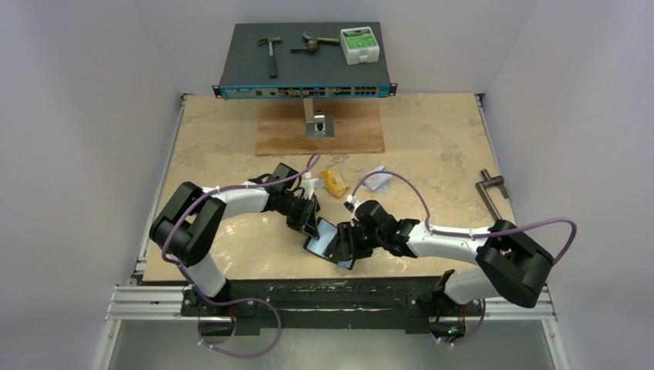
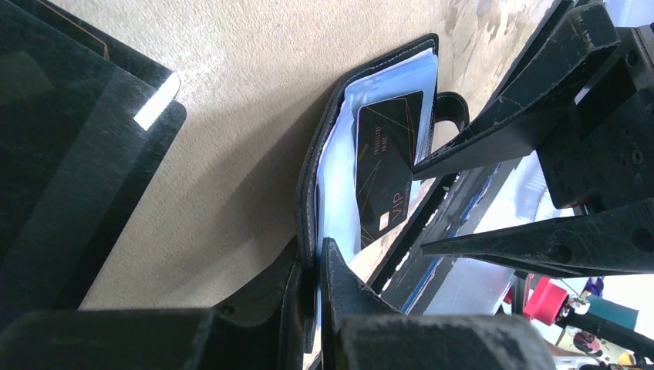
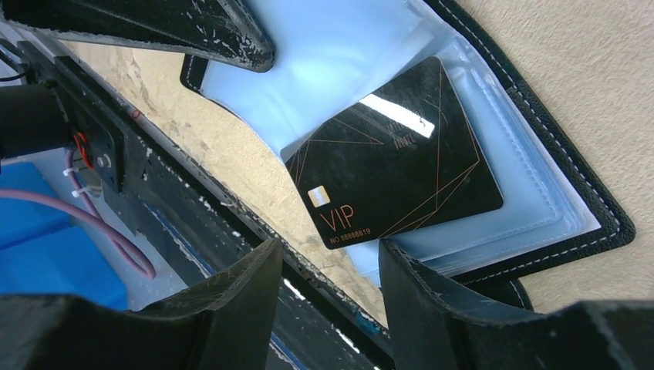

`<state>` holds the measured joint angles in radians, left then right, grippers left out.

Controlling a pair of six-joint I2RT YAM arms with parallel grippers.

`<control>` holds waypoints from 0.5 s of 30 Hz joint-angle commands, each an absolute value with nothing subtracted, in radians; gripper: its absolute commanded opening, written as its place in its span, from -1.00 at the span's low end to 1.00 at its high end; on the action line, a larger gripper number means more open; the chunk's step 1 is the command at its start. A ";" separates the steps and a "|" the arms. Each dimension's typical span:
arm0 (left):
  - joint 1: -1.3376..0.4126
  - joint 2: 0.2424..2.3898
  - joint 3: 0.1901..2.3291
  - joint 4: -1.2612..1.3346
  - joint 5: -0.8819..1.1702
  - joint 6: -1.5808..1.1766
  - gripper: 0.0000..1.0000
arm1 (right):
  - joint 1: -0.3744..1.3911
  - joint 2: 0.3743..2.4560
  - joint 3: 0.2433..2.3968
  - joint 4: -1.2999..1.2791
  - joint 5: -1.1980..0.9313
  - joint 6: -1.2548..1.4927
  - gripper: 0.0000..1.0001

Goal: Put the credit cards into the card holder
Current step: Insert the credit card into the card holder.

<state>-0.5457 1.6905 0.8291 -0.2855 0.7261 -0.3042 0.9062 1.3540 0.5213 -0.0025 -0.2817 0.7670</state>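
Note:
The black card holder [image 1: 325, 240] lies open near the table's front edge, its clear pockets up. My left gripper [image 2: 318, 270] is shut on the edge of its cover [image 2: 308, 200]. A black card marked VIP [image 3: 393, 162] sits partly inside a clear pocket, its printed end sticking out. My right gripper [image 3: 328, 262] is open just short of that end and touches nothing. The snap tab [image 2: 451, 116] shows at the holder's far edge. A gold-orange card [image 1: 335, 183] and a silver-grey card [image 1: 376, 182] lie on the table behind the grippers.
A wooden board [image 1: 320, 131] and a network switch [image 1: 305, 58] with tools on it stand at the back. A hammer lies at the right edge.

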 commanded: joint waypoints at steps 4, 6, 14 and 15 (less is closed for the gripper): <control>-0.546 1.691 0.839 -0.266 0.755 -0.311 -0.94 | 0.908 1.397 0.585 0.012 -0.236 0.732 -0.02; -0.545 1.692 0.839 -0.264 0.760 -0.314 -0.94 | 0.909 1.402 0.595 0.007 -0.230 0.725 -0.03; -0.540 1.692 0.845 -0.269 0.773 -0.310 -0.92 | 0.909 1.432 0.630 -0.009 -0.225 0.696 -0.05; -0.541 1.692 0.845 -0.271 0.772 -0.309 -0.93 | 0.909 1.436 0.638 -0.026 -0.226 0.689 -0.05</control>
